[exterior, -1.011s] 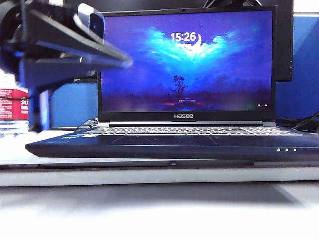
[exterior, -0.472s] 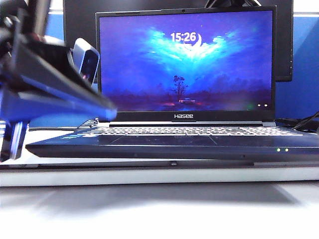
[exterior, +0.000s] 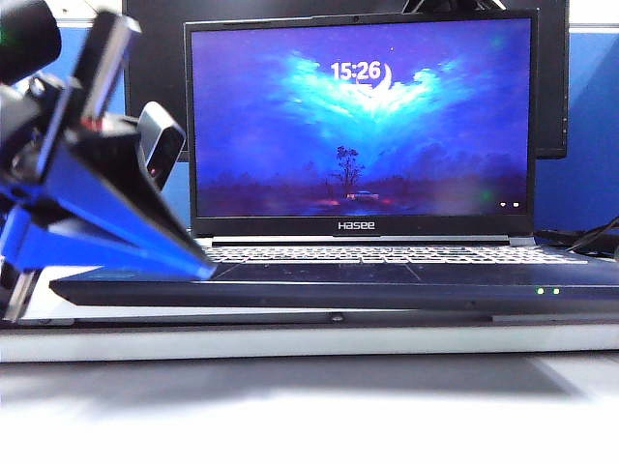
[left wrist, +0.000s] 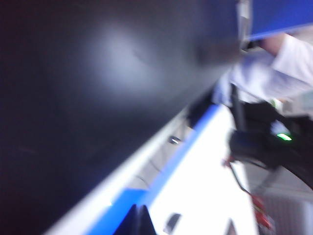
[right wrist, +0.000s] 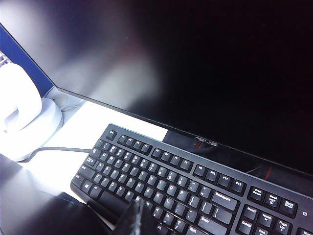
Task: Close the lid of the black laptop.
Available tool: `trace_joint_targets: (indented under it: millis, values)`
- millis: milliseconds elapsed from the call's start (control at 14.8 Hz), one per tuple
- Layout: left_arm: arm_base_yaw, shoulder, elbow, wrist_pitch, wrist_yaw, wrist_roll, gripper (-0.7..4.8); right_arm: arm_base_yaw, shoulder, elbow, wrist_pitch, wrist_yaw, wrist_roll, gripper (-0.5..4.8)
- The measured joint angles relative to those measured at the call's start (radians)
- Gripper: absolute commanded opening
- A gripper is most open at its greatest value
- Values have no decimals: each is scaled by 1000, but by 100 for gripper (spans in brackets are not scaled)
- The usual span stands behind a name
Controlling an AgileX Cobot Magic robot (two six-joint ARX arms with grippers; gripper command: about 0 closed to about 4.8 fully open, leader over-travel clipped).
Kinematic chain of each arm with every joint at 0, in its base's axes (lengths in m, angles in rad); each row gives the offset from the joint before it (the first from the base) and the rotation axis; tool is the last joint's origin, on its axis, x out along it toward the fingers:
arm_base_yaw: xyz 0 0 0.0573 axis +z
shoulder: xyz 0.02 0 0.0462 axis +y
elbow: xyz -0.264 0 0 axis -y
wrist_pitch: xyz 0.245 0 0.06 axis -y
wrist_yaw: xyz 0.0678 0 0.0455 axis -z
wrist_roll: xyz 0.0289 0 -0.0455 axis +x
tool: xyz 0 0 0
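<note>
The black laptop (exterior: 329, 285) stands open on the table, facing the exterior camera. Its lid (exterior: 360, 126) is upright with the screen lit, showing 15:26 and the Hasee name. My left gripper (exterior: 198, 266) is shut and empty; its tip points down at the laptop's front left corner. In the left wrist view the left gripper (left wrist: 139, 215) has its fingers pressed together against a blurred blue and white background. My right gripper (right wrist: 138, 210) is shut and empty above a separate black keyboard (right wrist: 195, 181). Part of it shows at the top edge of the exterior view.
A black ASUS monitor (right wrist: 195, 58) stands behind the laptop (exterior: 551, 87). A white rounded object (right wrist: 19, 112) with a cable sits beside the keyboard. Blue partition (exterior: 590, 145) at the back, cables (exterior: 590, 237) at the right, white tabletop (exterior: 309, 416) in front.
My left arm has swung down and slightly left, its tip dropping from screen height to keyboard level. The lid has tipped slightly forward.
</note>
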Motion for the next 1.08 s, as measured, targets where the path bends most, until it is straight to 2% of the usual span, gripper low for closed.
trace_joint_targets:
  millis: [269,674,1078]
  values:
    - [-2,0,0,-6,-119,10,-3,14,-2,0,-9,5,-13,-6]
    - [-7,0,-2,-14,-165,10,-3,16,-4,4,-58,0,-31,-6]
    - [-8,0,-7,8,-186,10,-3,60,-11,8,-114,-2,-77,-6]
